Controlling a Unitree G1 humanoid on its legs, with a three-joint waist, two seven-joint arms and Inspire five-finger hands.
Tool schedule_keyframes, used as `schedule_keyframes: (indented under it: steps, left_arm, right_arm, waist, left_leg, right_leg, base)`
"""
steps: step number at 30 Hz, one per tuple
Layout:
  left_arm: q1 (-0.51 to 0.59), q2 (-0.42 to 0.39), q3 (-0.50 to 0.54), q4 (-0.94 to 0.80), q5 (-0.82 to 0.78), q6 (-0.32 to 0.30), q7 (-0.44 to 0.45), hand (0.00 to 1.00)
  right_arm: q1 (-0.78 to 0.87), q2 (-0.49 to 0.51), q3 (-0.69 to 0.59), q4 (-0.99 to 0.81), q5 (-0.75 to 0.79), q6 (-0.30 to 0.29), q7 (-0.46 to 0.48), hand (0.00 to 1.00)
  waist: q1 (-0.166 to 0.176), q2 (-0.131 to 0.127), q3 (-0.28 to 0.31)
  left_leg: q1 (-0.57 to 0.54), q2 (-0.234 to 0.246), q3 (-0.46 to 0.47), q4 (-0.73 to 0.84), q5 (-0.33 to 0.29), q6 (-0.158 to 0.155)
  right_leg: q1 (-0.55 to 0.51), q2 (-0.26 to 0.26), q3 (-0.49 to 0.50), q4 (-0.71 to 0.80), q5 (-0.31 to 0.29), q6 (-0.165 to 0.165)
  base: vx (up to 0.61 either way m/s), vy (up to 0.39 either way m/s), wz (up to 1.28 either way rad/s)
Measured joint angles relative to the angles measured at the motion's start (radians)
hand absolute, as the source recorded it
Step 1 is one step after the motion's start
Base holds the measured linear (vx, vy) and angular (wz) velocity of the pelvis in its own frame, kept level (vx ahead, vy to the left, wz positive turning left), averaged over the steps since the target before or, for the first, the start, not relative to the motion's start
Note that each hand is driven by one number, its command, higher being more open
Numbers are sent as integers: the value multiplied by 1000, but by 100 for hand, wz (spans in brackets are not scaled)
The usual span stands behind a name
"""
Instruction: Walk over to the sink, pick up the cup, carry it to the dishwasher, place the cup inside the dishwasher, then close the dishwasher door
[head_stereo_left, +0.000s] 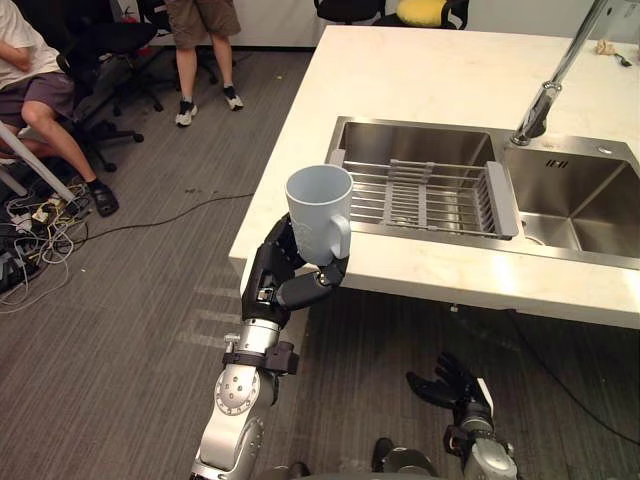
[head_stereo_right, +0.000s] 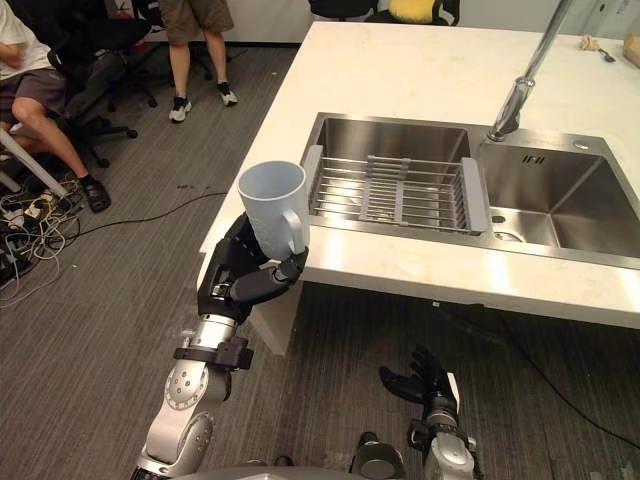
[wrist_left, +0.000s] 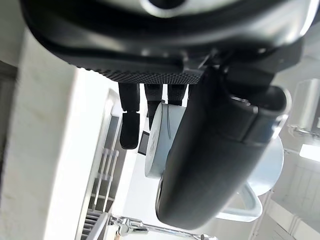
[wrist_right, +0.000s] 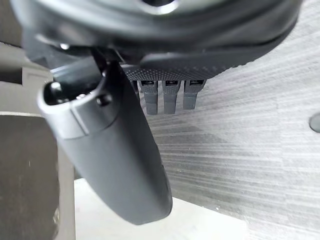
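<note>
My left hand (head_stereo_left: 277, 277) is shut on a pale blue-white cup (head_stereo_left: 320, 212), held upright in the air at the near left corner of the white counter (head_stereo_left: 420, 80). Its handle faces the sink side. In the left wrist view the cup (wrist_left: 165, 135) sits between the thumb (wrist_left: 215, 155) and the curled fingers (wrist_left: 129, 125). The steel double sink (head_stereo_left: 590, 195) lies just right of the cup, with a drying rack (head_stereo_left: 425, 195) across its left basin. My right hand (head_stereo_left: 455, 385) hangs low over the floor with relaxed fingers, holding nothing.
A tall faucet (head_stereo_left: 555, 80) rises between the basins. One person sits on a chair at the far left (head_stereo_left: 40, 95) and another stands at the back (head_stereo_left: 200, 50). Office chairs and loose cables (head_stereo_left: 40, 225) crowd the left floor.
</note>
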Motion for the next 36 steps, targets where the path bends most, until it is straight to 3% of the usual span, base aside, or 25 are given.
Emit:
schedule_keyframes:
  steps: [6,8,10,12,14,16,17,18,19,21,22,23,24,26,27,29,31,33,34,35,36]
  left_arm:
    - [6,7,24,0,0,0,-3,30]
    - [11,-3,28,-6,0,0,-3,30]
    - [14,-12,39,-17,0,0,-2,30]
    - [21,-13,55,-32,0,1,0,30]
    - [29,-30,64,-33,-2,1,0,30]
    - [32,-34,62,-33,-3,2,-1,30]
    - [36,-24,54,-38,-10,2,-4,30]
    - [41,-12,54,-41,-22,2,-4,30]
    - [55,-6,64,-39,-41,2,-1,30]
    - [91,-6,65,-36,-63,5,0,30]
    - [113,-7,52,-34,-63,10,-2,30]
    - [119,-7,41,-31,-63,15,-3,30]
    - [111,8,-4,-14,-62,33,-8,30]
    - [108,25,-33,-8,-60,37,-15,30]
    - [107,34,-43,-7,-60,37,-20,30]
    - [104,35,-40,-3,-60,37,-26,30]
    - [88,36,-37,6,-62,37,-23,30]
    - [88,36,-30,6,-63,36,-24,30]
    - [93,38,-19,4,-64,36,-25,30]
    - [102,35,-6,0,-75,36,-25,30]
    - [111,31,-3,-4,-82,36,-25,30]
  right_arm:
    - [0,2,10,3,-4,1,-3,90]
    - [13,-1,11,4,-4,1,-14,90]
    - [8,-1,12,4,-4,1,-23,90]
    - [-7,-3,9,4,-4,0,-26,90]
    - [-23,-38,11,9,-6,0,-29,90]
    - [-39,-65,9,10,-11,0,-36,90]
    - [-50,-74,7,10,-12,0,-44,90]
    - [-60,-77,7,10,-12,0,-47,90]
    - [-88,-80,7,15,-22,0,-53,90]
    - [-135,-81,11,20,-42,0,-52,90]
    - [-151,-85,32,21,-51,0,-51,90]
    - [-158,-88,44,21,-51,0,-49,90]
    - [-162,-75,50,30,-51,2,-39,90]
    - [-144,-56,57,28,-51,3,-37,90]
    - [-123,-49,70,26,-51,3,-31,90]
    - [-90,-37,74,14,-51,4,-24,90]
    - [-13,-21,73,-28,-51,11,-22,90]
    - [20,-12,73,-44,-51,28,-21,90]
    - [54,1,76,-86,-51,35,-20,90]
    - [75,6,88,-128,-51,35,-17,90]
    - [75,4,89,-139,-51,35,-15,90]
  waist:
    - [2,-13,-12]
    - [4,-25,-17]
    - [26,-33,-19]
    - [26,-38,-20]
    - [29,-21,-28]
    - [24,-20,-27]
    - [22,-25,-27]
    - [25,-35,-31]
    - [31,-44,-32]
    - [37,-46,-30]
    - [39,-44,-28]
    - [40,-46,-25]
    - [15,-43,-18]
    - [-6,-47,-13]
    - [-6,-54,-10]
    - [-6,-58,-11]
    - [-26,-63,-10]
    - [-12,-73,-5]
    - [3,-88,-7]
    - [4,-100,-14]
    - [8,-94,-22]
  left_leg:
    - [-21,-12,-21,2,1,16]
    - [-49,-26,-110,1,22,32]
    - [-89,-37,-163,0,39,25]
    - [-126,8,-47,5,30,33]
    - [-159,139,285,96,40,53]
    - [-185,151,462,150,44,98]
    - [-201,137,542,153,38,136]
    - [-209,107,541,137,21,153]
    - [-225,72,487,138,-2,139]
    - [-234,52,463,211,-84,138]
    - [-231,48,450,275,-130,146]
    - [-229,38,424,299,-148,155]
    - [-207,-7,321,321,-178,170]
    - [-193,-40,229,303,-176,174]
    - [-175,-68,172,283,-165,184]
    - [-158,-107,90,268,-157,197]
    - [-136,-161,-52,264,-153,202]
    - [-98,-169,-71,248,-161,187]
    - [-79,-169,-74,249,-170,171]
    - [-62,-158,-74,250,-182,151]
    - [-60,-144,-75,244,-183,149]
  right_leg:
    - [24,-3,-17,-60,42,8]
    - [59,-14,-112,-89,48,12]
    - [64,-30,-194,-90,48,13]
    - [75,-56,-305,-88,49,14]
    - [100,-91,-451,-62,45,18]
    - [117,-128,-535,-12,27,25]
    - [140,-151,-584,9,-2,19]
    - [160,-165,-603,19,-46,40]
    - [170,-205,-636,67,-71,78]
    - [198,-287,-681,187,-129,92]
    - [217,-331,-667,273,-155,62]
    - [208,-360,-613,345,-152,19]
    - [101,-388,-269,595,-142,-75]
    - [9,-274,10,672,-218,-24]
    - [-41,-199,147,668,-256,-23]
    - [-95,-115,296,621,-298,-19]
    - [-130,12,558,507,-334,31]
    - [-148,28,586,450,-317,60]
    - [-152,26,553,379,-266,69]
    - [-147,33,530,337,-216,99]
    - [-133,43,514,317,-212,94]
  base:
    - [-55,52,10]
    - [-16,-38,110]
    - [-33,-14,137]
    - [-45,24,173]
    - [5,127,203]
    - [-4,187,182]
    - [-40,269,191]
    - [-43,312,208]
    - [-21,251,145]
    - [63,237,117]
    - [131,246,99]
    - [206,345,156]
    - [170,279,160]
    - [218,194,184]
    - [289,110,172]
    - [239,49,145]
    - [283,-59,202]
    - [261,-83,157]
    - [343,-135,148]
    - [284,-116,123]
    - [334,-146,75]
